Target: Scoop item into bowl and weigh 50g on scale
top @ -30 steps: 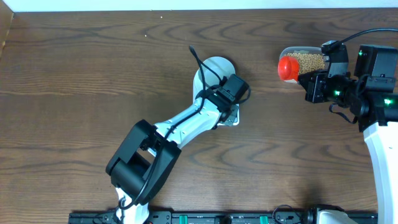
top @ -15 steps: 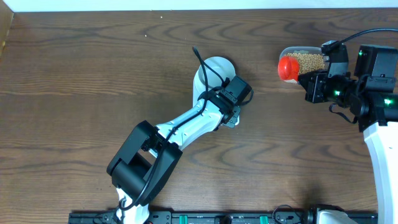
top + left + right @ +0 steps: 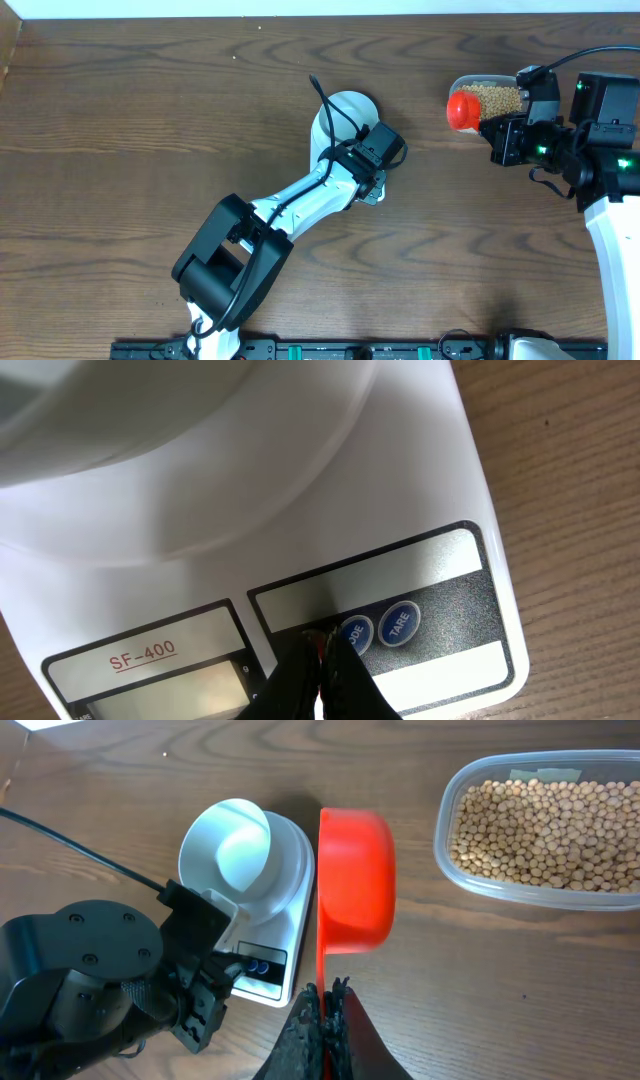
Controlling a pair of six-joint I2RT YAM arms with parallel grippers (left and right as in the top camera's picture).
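White scale point(image 3: 425, 510) (blue buttons point(image 3: 400, 622)); red scoop point(image 3: 355, 880); tan beans point(image 3: 545, 820)

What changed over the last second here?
The left gripper shifted slightly right over the front of the scale, then held, tips shut at the buttons. Nothing was taken or released. The right gripper still holds the red scoop near the tub of beans; the bowl stays on the scale.

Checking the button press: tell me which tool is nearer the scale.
Left. The left tool is over the scale's front panel, tips beside its blue buttons. The right tool, holding the red scoop, is off to the side, by the tub of beans.
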